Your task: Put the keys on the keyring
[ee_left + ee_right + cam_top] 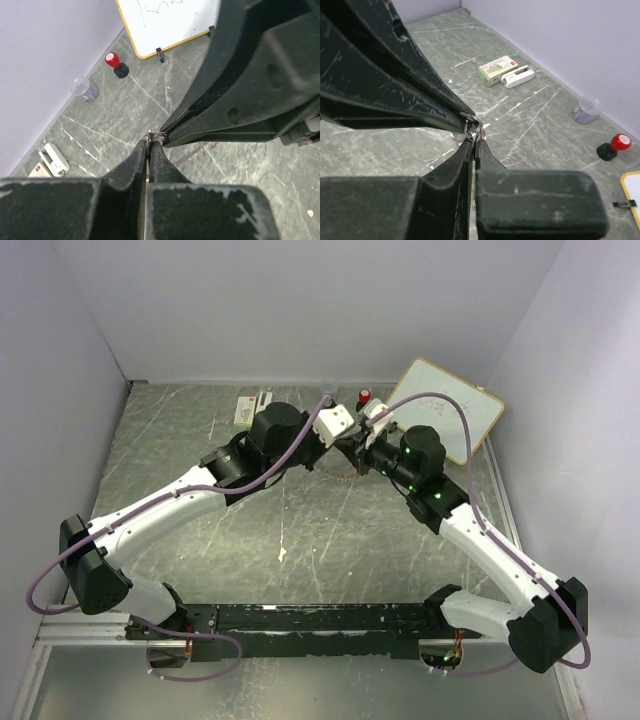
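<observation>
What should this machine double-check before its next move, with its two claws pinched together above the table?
1. Left gripper shut on the small silver loops: ok.
2. Right gripper shut on the same loops: ok.
3. Both tips meeting at one spot, held up off the table: ok.
4. Keys in place and lined up with the loops: cannot tell, no view shows them clearly.
5. Red-topped stamp, stapler and whiteboard well apart from the grippers: ok.
</observation>
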You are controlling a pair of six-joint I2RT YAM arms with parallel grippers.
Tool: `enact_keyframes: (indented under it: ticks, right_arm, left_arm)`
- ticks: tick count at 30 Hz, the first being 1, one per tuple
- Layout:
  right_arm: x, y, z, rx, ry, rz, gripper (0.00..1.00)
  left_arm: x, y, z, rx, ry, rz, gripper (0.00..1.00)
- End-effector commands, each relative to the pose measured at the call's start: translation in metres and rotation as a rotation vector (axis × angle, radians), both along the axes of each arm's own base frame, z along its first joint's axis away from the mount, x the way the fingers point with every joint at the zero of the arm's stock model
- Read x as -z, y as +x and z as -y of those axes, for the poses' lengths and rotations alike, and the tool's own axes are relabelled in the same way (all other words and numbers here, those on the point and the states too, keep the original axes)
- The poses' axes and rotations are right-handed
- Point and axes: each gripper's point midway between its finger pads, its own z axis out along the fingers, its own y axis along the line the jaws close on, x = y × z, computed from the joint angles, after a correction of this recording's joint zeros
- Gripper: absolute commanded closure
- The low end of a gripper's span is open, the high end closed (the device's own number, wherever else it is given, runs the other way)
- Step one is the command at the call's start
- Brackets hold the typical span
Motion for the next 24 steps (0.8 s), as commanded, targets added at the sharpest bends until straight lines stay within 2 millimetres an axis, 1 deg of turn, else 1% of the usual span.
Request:
enact_keyframes:
  ticks: [1,2,5,8,12,14,16,18,19,20,21,22,24]
  right_arm:
    - [-0.051,-0.005,0.024,0.110,0.109,0.189,1.00]
    - [-0.063,-0.010,0.029,0.118,0.144,0.238,1.00]
    - [-0.087,-0.024,0.041,0.139,0.226,0.337,1.00]
    - [-0.108,-0.036,0.051,0.155,0.303,0.412,1.00]
    - [-0.137,-0.061,0.069,0.162,0.440,0.547,1.00]
    - [-0.154,-0.066,0.071,0.159,0.456,0.585,1.00]
    - [-0.165,-0.067,0.071,0.154,0.468,0.612,1.00]
    - [-0.177,-0.072,0.075,0.158,0.509,0.652,1.00]
    - [-0.183,-0.072,0.077,0.161,0.518,0.664,1.00]
    - [-0.187,-0.069,0.075,0.163,0.510,0.651,1.00]
    - [-0.187,-0.062,0.073,0.175,0.483,0.619,1.00]
    - [-0.185,-0.054,0.069,0.182,0.446,0.577,1.00]
    - [-0.176,-0.036,0.062,0.207,0.373,0.475,1.00]
  left_arm:
    - [-0.039,0.006,-0.009,-0.050,-0.051,0.083,0.93]
    - [-0.037,0.007,-0.010,-0.054,-0.044,0.081,0.93]
    - [-0.022,0.012,-0.009,-0.063,-0.008,0.051,0.93]
    - [-0.004,0.008,0.001,-0.014,0.016,0.003,0.93]
    - [0.025,0.004,0.013,0.032,0.041,-0.071,0.93]
    - [0.034,0.006,0.015,0.035,0.047,-0.094,0.93]
    - [0.039,0.007,0.017,0.046,0.050,-0.113,0.93]
    - [0.044,0.006,0.019,0.060,0.049,-0.132,0.93]
    - [0.046,0.006,0.020,0.063,0.047,-0.136,0.93]
    - [0.046,0.007,0.019,0.054,0.041,-0.137,0.93]
    - [0.044,0.007,0.018,0.048,0.034,-0.131,0.93]
    - [0.039,0.008,0.016,0.041,0.023,-0.120,0.93]
    - [0.027,0.010,0.011,0.026,0.009,-0.094,0.93]
